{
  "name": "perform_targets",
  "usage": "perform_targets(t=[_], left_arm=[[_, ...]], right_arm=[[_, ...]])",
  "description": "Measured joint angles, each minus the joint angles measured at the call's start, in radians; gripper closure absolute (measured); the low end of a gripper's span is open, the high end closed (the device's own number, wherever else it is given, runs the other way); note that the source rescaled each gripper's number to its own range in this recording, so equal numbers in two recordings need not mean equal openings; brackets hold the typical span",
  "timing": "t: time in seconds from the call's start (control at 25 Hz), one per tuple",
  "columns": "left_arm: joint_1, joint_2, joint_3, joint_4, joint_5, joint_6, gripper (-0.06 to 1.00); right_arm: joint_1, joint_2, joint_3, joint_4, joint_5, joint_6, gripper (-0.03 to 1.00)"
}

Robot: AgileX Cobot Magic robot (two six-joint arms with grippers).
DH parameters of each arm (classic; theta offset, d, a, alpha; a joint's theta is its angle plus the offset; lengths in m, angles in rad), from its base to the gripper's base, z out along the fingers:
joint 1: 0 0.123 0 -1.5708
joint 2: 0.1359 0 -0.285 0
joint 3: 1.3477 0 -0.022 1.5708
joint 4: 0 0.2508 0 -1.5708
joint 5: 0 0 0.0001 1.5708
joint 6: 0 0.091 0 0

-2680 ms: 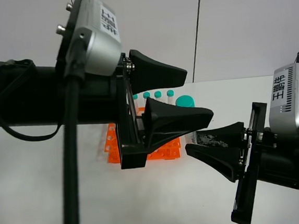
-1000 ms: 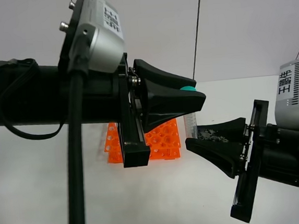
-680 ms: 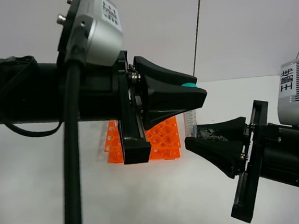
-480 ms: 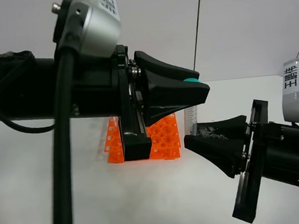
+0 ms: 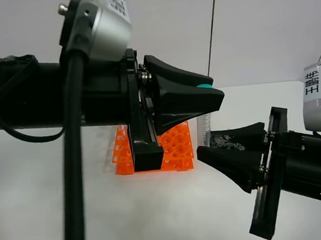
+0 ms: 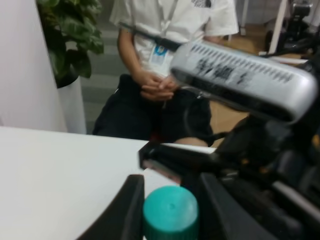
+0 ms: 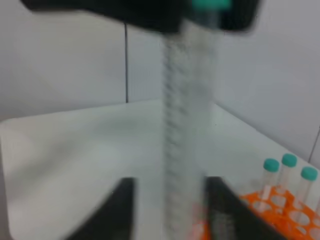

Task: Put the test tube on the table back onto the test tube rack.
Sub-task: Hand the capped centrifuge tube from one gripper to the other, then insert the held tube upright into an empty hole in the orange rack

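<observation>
My left gripper (image 5: 217,95) is shut on the teal cap of the test tube (image 5: 204,126) and holds it upright above the white table (image 5: 157,215). The cap also shows between the fingers in the left wrist view (image 6: 170,212). My right gripper (image 5: 203,150) is open, with its fingers on either side of the tube's lower part; in the right wrist view the tube (image 7: 187,125) is blurred and there is a gap to one finger (image 7: 122,210). The orange test tube rack (image 5: 177,146) stands behind my left gripper. Teal-capped tubes (image 7: 271,172) stand in the rack (image 7: 300,220).
My two arms fill most of the exterior view and hide part of the rack. A thin dark seam runs down the back wall. A seated person (image 6: 170,65) and a potted plant (image 6: 70,35) are beyond the table.
My left gripper has shut on the tube's cap and risen slightly with it. The tube has slid upward between my right gripper's fingers. My right arm has barely moved.
</observation>
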Motion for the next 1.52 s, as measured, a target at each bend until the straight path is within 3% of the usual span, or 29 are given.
perform_targets(t=[0.16,0.4,0.52,0.72,1.0,1.52], left_arm=[[0.000,0.002,0.000,0.007,-0.038,0.000,0.94],[0.000,0.002,0.000,0.007,-0.051,0.000,0.94],[0.000,0.002,0.000,0.007,-0.053,0.001,0.94],[0.000,0.002,0.000,0.007,-0.055,0.001,0.94],[0.000,0.002,0.000,0.007,-0.057,0.001,0.94],[0.000,0.002,0.000,0.007,-0.057,0.013,0.94]], right_arm=[[0.000,0.000,0.000,0.001,-0.034,-0.003,0.28],[0.000,0.000,0.000,0.008,-0.022,0.000,0.13],[0.000,0.000,0.000,0.033,0.055,0.038,0.01],[0.000,0.000,0.000,0.099,0.162,0.066,-0.03],[0.000,0.000,0.000,-0.012,0.242,0.122,-0.03],[0.000,0.000,0.000,-0.005,0.634,0.243,-0.03]])
